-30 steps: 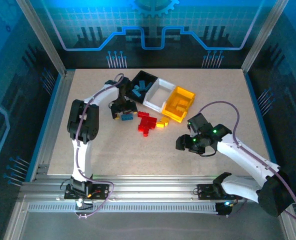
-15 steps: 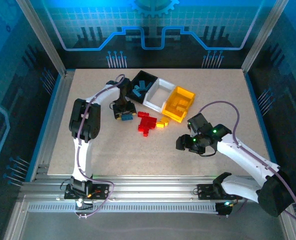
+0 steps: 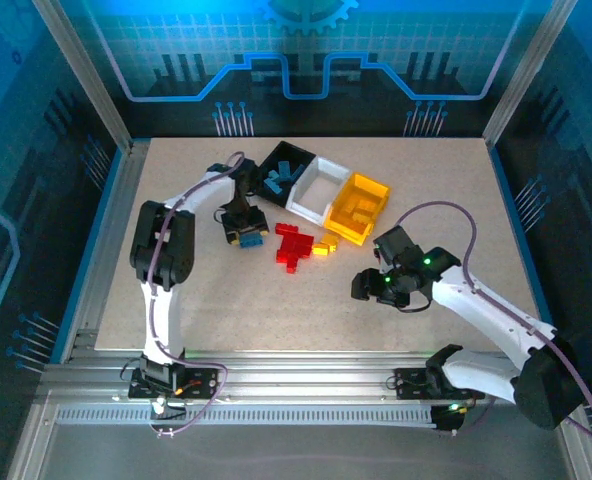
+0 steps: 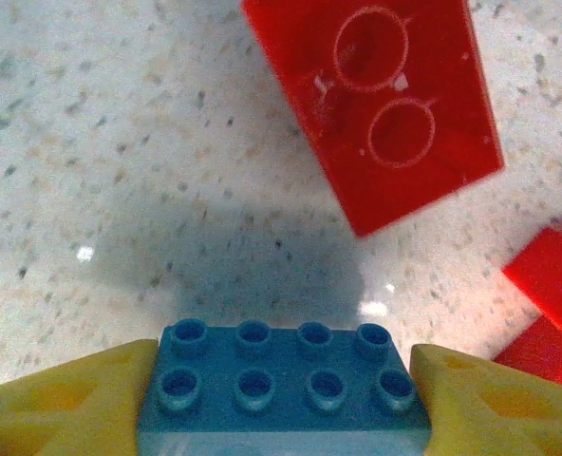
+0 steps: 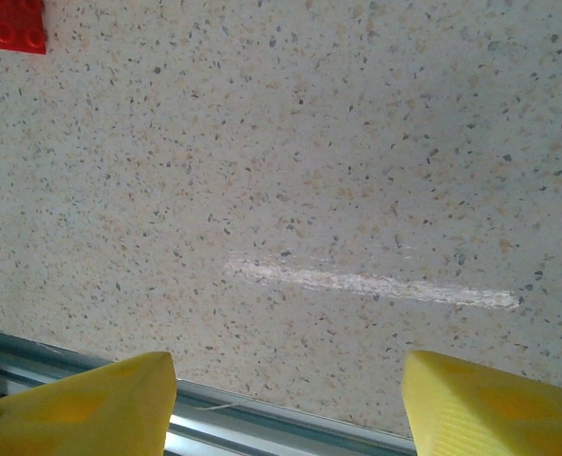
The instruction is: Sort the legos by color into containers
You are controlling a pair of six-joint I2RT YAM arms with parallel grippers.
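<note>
Tabletop (image 3: 276, 300) speckled beige, scuffed | walls (image 3: 296, 60) blue-lit | left jaws clamp blue lego (image 4: 281, 380) | right jaws apart

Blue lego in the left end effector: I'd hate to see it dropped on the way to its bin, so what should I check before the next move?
1. Grip: the left end effector pinches the blue lego, a finger on each end: ok.
2. Lift: is it off the table? Cannot tell.
3. Neighbours: the nearest red lego lies apart from it: ok.
4. Target: the black bin holds blue legos, with room left: ok.
5. Other arm: the right end effector is open over bare table, out of the way: ok.
</note>
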